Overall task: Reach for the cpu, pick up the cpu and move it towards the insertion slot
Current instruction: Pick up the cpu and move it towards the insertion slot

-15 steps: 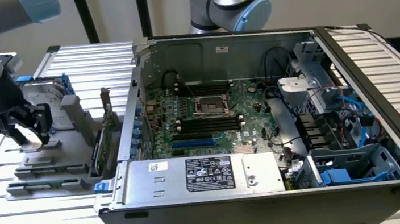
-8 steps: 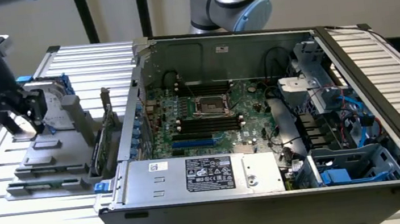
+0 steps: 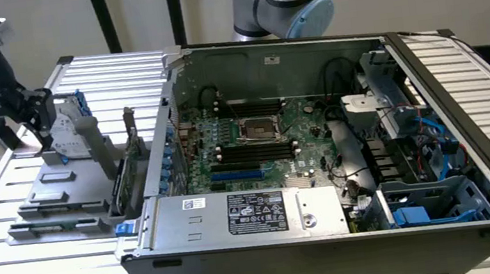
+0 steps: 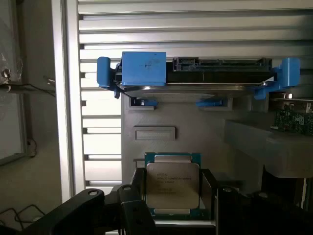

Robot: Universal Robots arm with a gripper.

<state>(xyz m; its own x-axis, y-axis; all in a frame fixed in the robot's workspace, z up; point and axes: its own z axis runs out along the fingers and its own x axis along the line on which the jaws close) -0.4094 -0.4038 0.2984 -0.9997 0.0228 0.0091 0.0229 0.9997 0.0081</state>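
Observation:
The cpu (image 4: 172, 182), a small square chip with a silvery top and a green rim, sits between my gripper's (image 4: 173, 198) two black fingers (image 4: 139, 193), which press against its two opposite edges. In the exterior view my gripper (image 3: 40, 144) hangs at the exterior view's left, over a grey parts holder (image 3: 57, 202) and outside the computer case. The insertion slot (image 3: 260, 128), a square socket with a shiny metal frame and a dark centre, lies on the motherboard inside the open case, well off toward the exterior view's right of my gripper.
A silver hard drive (image 4: 195, 81) in a blue frame stands upright in the grey holder (image 4: 195, 127), just beyond the chip. The case wall (image 3: 168, 118) rises between the holder and the motherboard. Long black memory slots (image 3: 252, 153) lie beside the socket; a power supply (image 3: 245, 214) fills the case front.

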